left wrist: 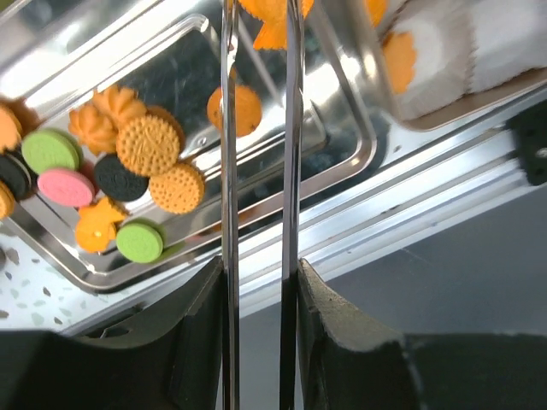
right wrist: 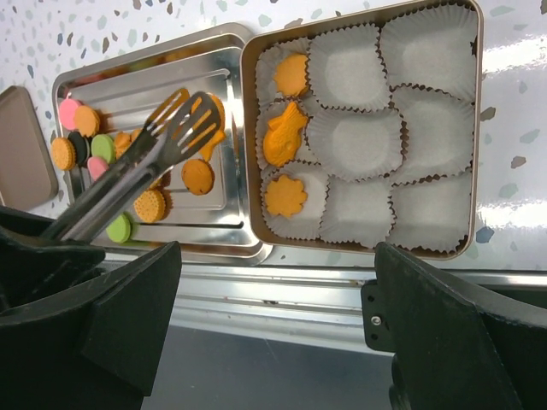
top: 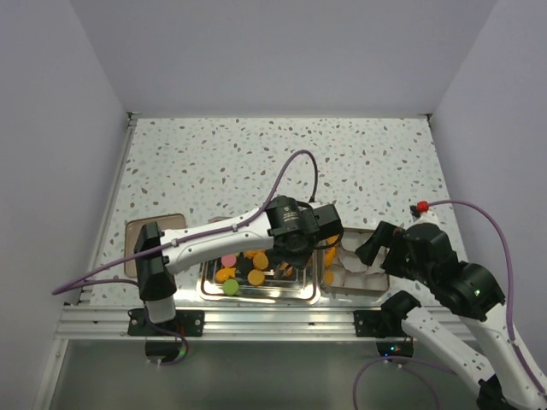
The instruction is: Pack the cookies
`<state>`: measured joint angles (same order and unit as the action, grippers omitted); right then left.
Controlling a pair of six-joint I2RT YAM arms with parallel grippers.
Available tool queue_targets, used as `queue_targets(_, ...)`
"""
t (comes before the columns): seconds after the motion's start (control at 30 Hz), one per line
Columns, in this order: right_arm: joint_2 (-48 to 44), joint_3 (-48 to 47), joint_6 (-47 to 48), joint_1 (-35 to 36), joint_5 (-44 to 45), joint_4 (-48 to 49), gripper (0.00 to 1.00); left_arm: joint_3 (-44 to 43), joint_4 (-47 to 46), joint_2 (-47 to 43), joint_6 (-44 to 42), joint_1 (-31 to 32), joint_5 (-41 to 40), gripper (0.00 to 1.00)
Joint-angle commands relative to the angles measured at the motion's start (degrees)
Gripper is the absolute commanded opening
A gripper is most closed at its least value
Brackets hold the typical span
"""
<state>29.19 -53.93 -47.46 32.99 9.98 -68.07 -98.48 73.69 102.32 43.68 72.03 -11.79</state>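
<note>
Left gripper [left wrist: 259, 286] clamped on tongs [right wrist: 175, 128], right gripper [right wrist: 273, 282] wide, at desk's near edge; advised: pinch one cookie [left wrist: 148, 143] flat, lift over tray [right wrist: 226, 209] rim into empty cup [right wrist: 355, 141].

Cookies [right wrist: 198, 176] lie in a tray [right wrist: 128, 85] under tongs [right wrist: 182, 130]; at its 3 o'clock, a tin [right wrist: 476, 128] holds paper cups [right wrist: 355, 141].

Left arm [top: 214, 237] stretched rightward, left tool [left wrist: 256, 316] clamped on tongs [right wrist: 171, 141], right tool [right wrist: 273, 325] spread wide.
</note>
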Motion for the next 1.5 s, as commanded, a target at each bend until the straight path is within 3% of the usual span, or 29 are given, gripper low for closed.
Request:
queue_targets(0.0, 1.3, -2.9, 0.6, 0.1, 2.0, 1.5, 0.99, -9.2, 1.7, 1.9, -4.6, -0.2, -2.2, 0.26)
queue_targets(0.17, 2.4, -6.0, 0.8, 0.0, 2.2, 0.6, 0.99, -17.1, 1.7, 5.7, -4.9, -0.8, -0.6, 0.26)
queue_targets(0.37, 2.5, -8.6, 1.4, 0.1, 3.5, -0.7, 0.99, -20.2, -2.1, 7.1, -6.6, -0.7, 0.8, 0.24)
queue_targets(0.83, 3.7, -11.1, 2.7, 0.1, 4.3, -1.2, 0.99, -17.3, -16.4, 12.1, -8.9, -1.0, 7.6, 0.22)
queue_targets(1.47, 3.2, -10.0, 4.0, 0.1, 5.1, -1.4, 0.99, -13.1, -15.9, 12.3, -7.7, -2.7, 2.7, 0.22)
